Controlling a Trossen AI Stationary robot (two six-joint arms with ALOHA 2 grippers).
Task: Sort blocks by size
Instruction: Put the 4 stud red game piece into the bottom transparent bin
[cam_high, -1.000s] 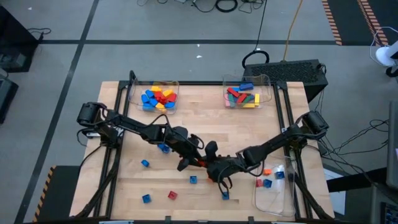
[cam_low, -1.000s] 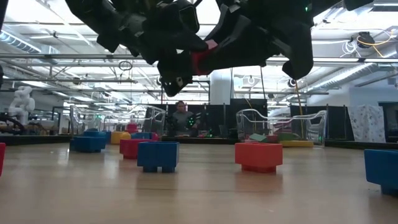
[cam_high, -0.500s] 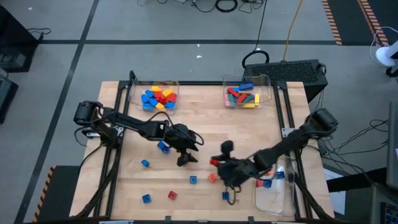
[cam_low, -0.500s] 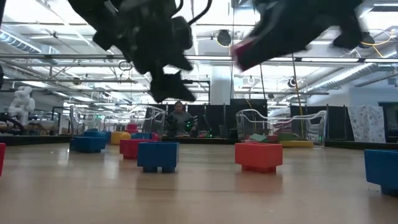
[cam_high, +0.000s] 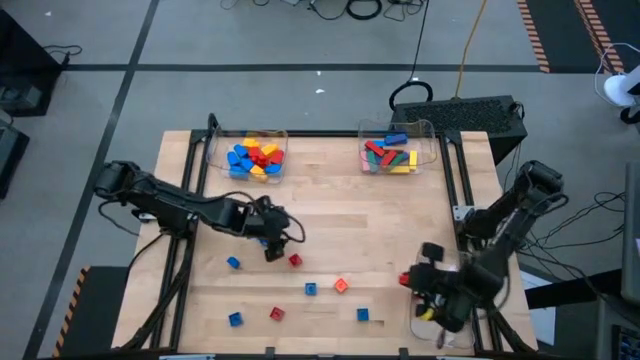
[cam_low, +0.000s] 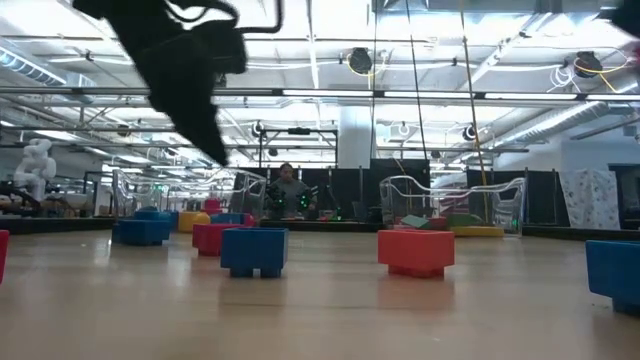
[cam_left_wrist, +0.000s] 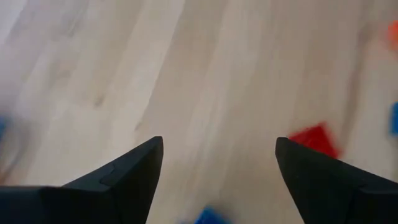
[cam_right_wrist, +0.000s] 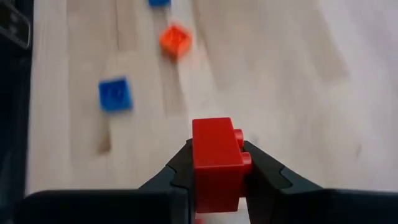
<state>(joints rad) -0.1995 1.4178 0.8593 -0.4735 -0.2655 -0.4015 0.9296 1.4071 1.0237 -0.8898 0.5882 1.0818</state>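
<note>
Red plastic brick: your right claw clamps it, carrying beside the clear tray.
Left claw: spread apart, empty.

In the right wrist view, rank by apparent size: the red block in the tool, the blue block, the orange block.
1. Red block, held in the right tool; it sits nearest the camera, so its true size is unsure.
2. Blue block.
3. Orange block, only slightly smaller-looking and lying farther off, so nearly tied with the blue.

No legible text or labels anywhere.
</note>
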